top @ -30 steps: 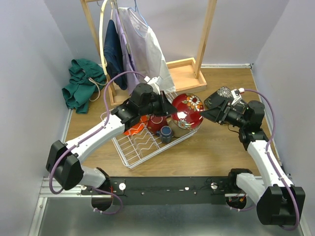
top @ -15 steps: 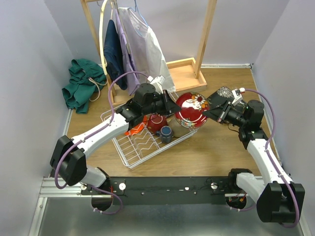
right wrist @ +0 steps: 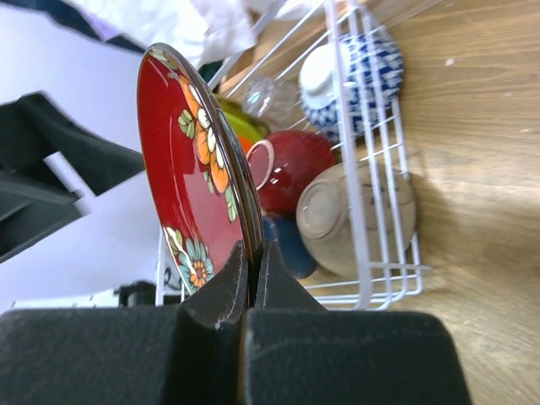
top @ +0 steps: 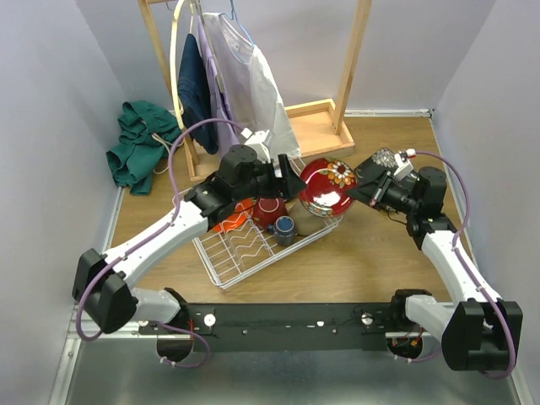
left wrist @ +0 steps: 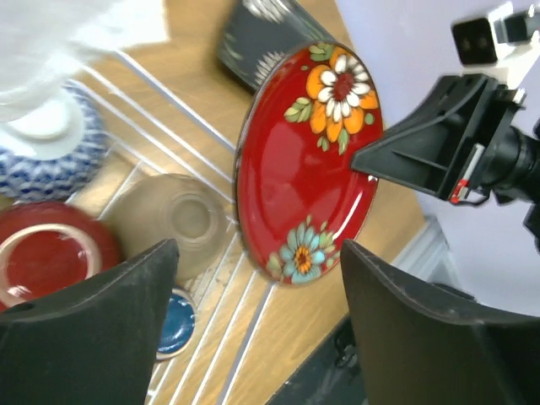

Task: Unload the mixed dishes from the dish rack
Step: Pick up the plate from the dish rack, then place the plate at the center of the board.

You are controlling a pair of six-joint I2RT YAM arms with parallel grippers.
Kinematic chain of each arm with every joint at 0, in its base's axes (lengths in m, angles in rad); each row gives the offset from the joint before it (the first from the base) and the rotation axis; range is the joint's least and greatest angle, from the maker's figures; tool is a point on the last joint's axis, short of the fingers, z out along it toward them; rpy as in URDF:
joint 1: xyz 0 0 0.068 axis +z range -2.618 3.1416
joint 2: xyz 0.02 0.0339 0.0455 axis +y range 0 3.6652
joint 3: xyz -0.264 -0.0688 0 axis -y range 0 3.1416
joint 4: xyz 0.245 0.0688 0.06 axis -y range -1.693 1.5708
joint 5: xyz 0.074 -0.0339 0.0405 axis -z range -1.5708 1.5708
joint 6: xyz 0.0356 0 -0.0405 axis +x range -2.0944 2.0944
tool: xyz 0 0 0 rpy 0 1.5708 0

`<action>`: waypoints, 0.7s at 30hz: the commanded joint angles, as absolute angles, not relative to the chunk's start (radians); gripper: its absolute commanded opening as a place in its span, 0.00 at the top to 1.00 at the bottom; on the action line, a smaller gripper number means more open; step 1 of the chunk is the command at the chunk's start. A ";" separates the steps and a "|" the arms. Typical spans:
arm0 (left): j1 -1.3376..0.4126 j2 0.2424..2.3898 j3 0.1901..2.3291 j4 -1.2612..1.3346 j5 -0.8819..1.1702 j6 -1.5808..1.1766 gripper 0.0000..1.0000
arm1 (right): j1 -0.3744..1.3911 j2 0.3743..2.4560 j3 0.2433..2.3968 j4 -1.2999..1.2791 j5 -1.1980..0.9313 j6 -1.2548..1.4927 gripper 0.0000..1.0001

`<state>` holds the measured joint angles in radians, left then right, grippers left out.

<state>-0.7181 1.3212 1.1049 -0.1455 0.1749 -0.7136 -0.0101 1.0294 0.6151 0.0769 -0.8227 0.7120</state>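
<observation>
Wood-grain counter point(top: 380, 253) fills the floor of a pale-walled booth, with a wooden clothes stand point(top: 350, 59) hung with garments at the back and one green cloth point(top: 139, 152) heaped by the left wall.

One white wire dish rack point(top: 236, 261) sits at an angle in front of the two arms. The right claw point(right wrist: 253, 249) is pinched tight on the rim of the red patterned plate point(top: 327, 187), which stands on edge in the air over the rack's right end, clear of the wires. The left claw point(top: 291, 180) sits just beside that plate's other side; its two fingers point(left wrist: 101, 337) are spread wide with nothing between them, apart from the plate.

Four plates show in all. Besides the red one, an orange plate point(top: 226, 224) and a yellow plate point(right wrist: 240, 118) are in the rack under the left arm, and a black square plate point(left wrist: 257, 38) lies flat on the counter past the rack.

Three bowls are in the rack, close together: one blue-white bowl point(left wrist: 42, 143), one red bowl point(left wrist: 46, 261) and one tan bowl point(left wrist: 177, 224). One small blue cup point(left wrist: 175, 325) stands just beside the red and tan bowls. One clear glass point(right wrist: 270, 101) shows between the yellow plate and the blue-white bowl.
</observation>
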 commanded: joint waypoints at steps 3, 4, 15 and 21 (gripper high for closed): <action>-0.684 1.169 1.080 -0.308 -0.075 -0.525 0.01 | -0.009 1.065 0.727 0.034 -0.637 0.687 0.99; -0.680 1.154 1.074 -0.345 -0.099 -0.482 0.01 | -0.011 1.074 0.742 0.019 -0.586 0.680 0.99; -0.591 0.994 1.017 -0.567 -0.301 -0.328 0.01 | -0.202 1.170 0.807 0.003 -0.393 0.749 0.99; -0.511 0.913 0.966 -0.604 -0.265 -0.311 0.01 | -0.308 1.259 0.788 0.024 -0.336 0.779 0.99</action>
<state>-0.5518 0.9764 0.9981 -0.5442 -0.2436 -0.3523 -0.2535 1.2144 0.7670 -0.0151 -0.3973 0.7319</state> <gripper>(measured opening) 0.988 0.027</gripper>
